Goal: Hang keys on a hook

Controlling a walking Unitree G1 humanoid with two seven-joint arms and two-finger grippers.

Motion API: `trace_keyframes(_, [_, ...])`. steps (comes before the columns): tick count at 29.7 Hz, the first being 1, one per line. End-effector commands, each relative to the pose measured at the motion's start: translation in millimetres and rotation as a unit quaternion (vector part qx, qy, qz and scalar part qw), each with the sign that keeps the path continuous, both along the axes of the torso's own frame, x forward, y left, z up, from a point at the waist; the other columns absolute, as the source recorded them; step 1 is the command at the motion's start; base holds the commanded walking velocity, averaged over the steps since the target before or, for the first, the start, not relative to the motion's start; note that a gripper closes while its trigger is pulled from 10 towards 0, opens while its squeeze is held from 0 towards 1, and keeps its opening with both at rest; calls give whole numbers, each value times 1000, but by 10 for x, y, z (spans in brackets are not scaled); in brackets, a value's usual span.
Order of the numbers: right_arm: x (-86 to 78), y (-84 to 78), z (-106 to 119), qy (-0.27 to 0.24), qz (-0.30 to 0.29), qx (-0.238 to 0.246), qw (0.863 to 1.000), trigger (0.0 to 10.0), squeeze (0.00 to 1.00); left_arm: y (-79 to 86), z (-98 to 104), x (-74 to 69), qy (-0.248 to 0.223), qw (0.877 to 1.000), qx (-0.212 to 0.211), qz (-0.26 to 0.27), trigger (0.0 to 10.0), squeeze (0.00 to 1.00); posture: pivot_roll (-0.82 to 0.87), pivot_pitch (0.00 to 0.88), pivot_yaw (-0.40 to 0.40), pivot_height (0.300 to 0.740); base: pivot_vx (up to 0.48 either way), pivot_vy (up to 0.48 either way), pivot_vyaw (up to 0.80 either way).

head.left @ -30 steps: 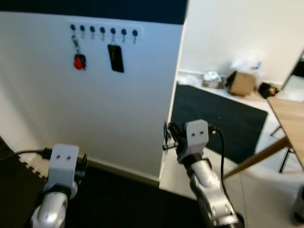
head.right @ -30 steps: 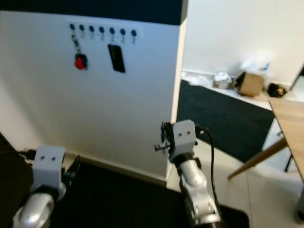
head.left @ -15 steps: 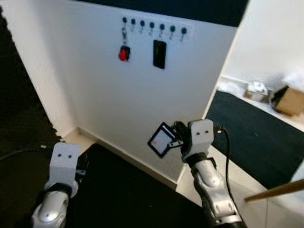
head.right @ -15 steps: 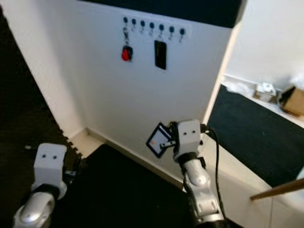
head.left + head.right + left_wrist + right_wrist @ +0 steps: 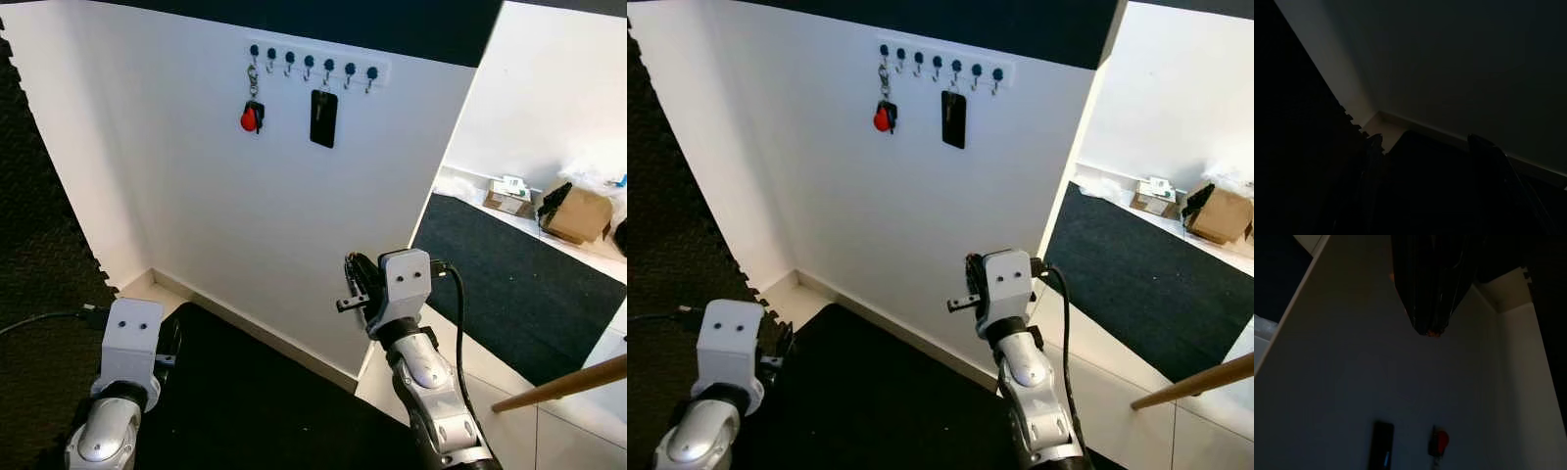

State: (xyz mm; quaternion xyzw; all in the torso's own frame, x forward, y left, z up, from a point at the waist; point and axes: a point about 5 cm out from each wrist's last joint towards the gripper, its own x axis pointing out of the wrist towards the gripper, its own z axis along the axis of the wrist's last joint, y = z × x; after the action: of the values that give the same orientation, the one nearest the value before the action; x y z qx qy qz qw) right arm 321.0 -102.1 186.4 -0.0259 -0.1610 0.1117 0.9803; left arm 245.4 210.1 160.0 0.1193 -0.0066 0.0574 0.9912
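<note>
Keys on a red fob [image 5: 251,117] are seen hanging from the leftmost hook of a white hook rail [image 5: 312,65], high on the white wall panel [image 5: 216,206]. They are well apart from the right gripper [image 5: 351,286], which is held low in front of the panel's lower right part, below and to the right of the rail. A flat black item [image 5: 323,105] is hung from a hook near the rail's middle, just beside the keys.

In the right wrist view the gripper's fingers [image 5: 1425,284] are pressed together into one dark mass, with a small orange speck at the tip; what, if anything, is clamped between them cannot be made out. The fob and the black item are seen dimly beyond the tip.

The left gripper [image 5: 1422,142] is held low over the black foam mat [image 5: 245,411], and its two fingers are set apart with nothing between them. That view is very dark, and little beyond the mat's edge and the foot of the wall can be told.

A dark rug [image 5: 509,284] is laid to the right past the panel's edge, with a cardboard box [image 5: 573,212] behind it; the box's contents cannot be seen. A wooden bar [image 5: 563,384] is cut off at the right edge
</note>
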Motion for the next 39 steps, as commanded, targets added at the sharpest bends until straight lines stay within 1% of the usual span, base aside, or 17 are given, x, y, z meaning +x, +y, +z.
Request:
trace_keyframes(1, [-2,-24,-14,3,-3,4,1000,10000,0,-7,-58,-9,13,1000,-6,3,10000,0,158,135,-52,740,0,0,0])
trace_keyframes(4, [-2,-23,-12,4,-3,4,1000,10000,0,-5,-55,-7,14,1000,-8,3,10000,0,159,138,-50,740,0,215,0])
trace_keyframes(10, [-1,-22,-13,4,-3,5,1000,10000,0,-4,-53,-3,14,1000,-7,3,10000,0,159,139,-49,740,0,480,0])
trace_keyframes(19, [-6,-25,-19,4,-5,6,1000,10000,0,-4,-52,4,13,1000,-4,1,10000,0,158,139,-45,740,0,339,0])
trace_keyframes(39, [-2,-16,-16,4,-6,8,1000,10000,0,-12,-25,6,8,1000,5,-3,10000,0,160,139,-44,740,0,0,0])
